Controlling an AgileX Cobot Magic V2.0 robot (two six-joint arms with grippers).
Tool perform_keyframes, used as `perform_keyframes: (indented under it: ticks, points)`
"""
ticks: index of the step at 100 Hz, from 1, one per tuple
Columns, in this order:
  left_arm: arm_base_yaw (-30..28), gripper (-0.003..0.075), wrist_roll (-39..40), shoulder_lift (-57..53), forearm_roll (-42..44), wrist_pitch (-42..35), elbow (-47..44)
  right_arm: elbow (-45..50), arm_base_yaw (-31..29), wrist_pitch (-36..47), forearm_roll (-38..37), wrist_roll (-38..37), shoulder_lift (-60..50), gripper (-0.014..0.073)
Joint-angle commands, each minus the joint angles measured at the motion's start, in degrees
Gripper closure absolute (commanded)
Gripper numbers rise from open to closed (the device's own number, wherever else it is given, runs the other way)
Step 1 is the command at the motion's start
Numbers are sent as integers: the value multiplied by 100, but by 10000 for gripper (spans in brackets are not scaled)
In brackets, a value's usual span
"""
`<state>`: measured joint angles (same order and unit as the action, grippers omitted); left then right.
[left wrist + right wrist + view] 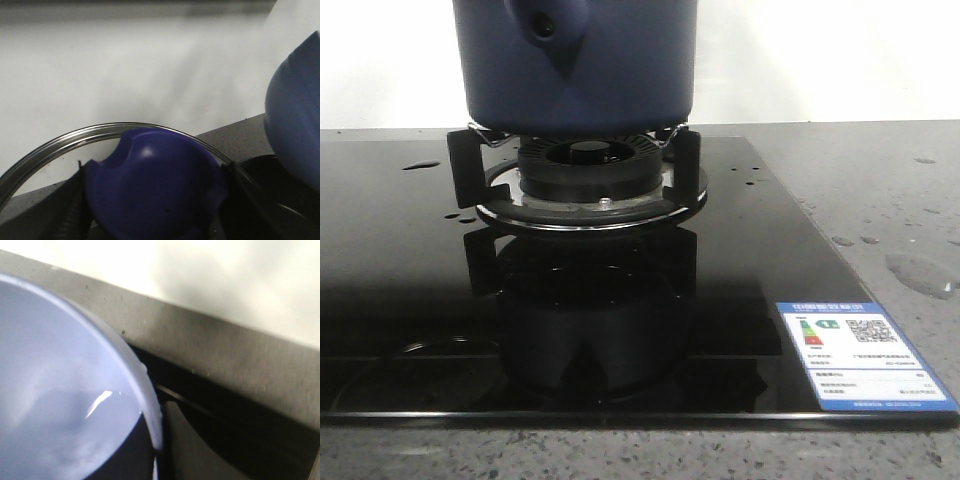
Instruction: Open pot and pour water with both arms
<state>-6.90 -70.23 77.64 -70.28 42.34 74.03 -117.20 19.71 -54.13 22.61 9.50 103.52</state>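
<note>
The pot (578,65) is a large, matte, dark navy-blue vessel with straight sides. It sits on the black supports of the gas burner (588,180) at the middle of the glossy black cooktop (410,300). A stubby hollow knob (548,25) with a round hole faces forward on its side. Small drops and a shiny puddle of water (920,272) lie on the grey speckled bench (880,180) to the right of the cooktop.

In the left wrist view, a dark-blue rounded knob (152,187) on a glass lid (45,150) sits between the left gripper's jaws, which are clenched on it. The right wrist view shows a pale-blue bowl interior (60,390); the right jaws are out of sight.
</note>
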Motion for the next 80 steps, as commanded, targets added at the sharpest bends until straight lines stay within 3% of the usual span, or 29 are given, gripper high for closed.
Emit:
perform_keyframes:
  ticks: [1, 36, 57, 80]
  points:
    - [-7, 374, -5, -231, -442, -186, 243, 89, 94, 929, 10, 298, -379, 637]
    - [-7, 374, -5, -231, -442, -197, 243, 2797, 567, 4754, -52, 1274, -1426, 639]
    - [-7, 374, -5, -231, -442, -219, 243, 4283, 812, 7082, -116, 1341, -1836, 641]
    - [-7, 374, -5, -231, -442, -219, 243, 4939, 966, 8211, -580, 1341, -1851, 641]
